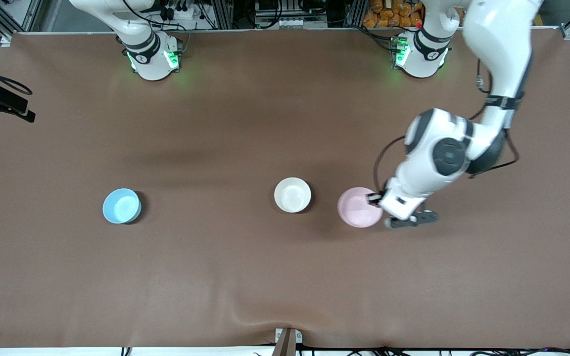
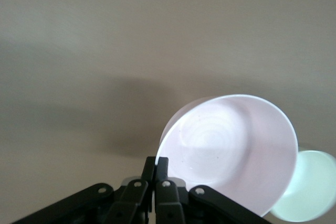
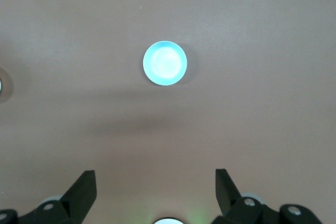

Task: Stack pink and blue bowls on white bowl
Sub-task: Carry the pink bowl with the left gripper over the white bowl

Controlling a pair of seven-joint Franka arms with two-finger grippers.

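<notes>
Pink bowl (image 2: 231, 150) is being pinched at its rim by the left pincer (image 2: 156, 169), its fingers pressed together on the thin wall, and it is looking tilted and lifted off the counter (image 1: 265, 277). It is hanging just beside the white bowl (image 1: 292, 195), toward the left arm's end. The carrying step seems in hand; next, I think, it needs centring over the white bowl before release. The blue bowl (image 1: 121, 205) is sitting well apart from the white bowl, toward the right arm's end, and the right pincer (image 3: 156, 187) is waiting high over it, spread wide.

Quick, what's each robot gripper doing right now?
Left gripper: shut on the pink bowl, pinching its rim.
Right gripper: open, holding nothing, high above the table.
</notes>
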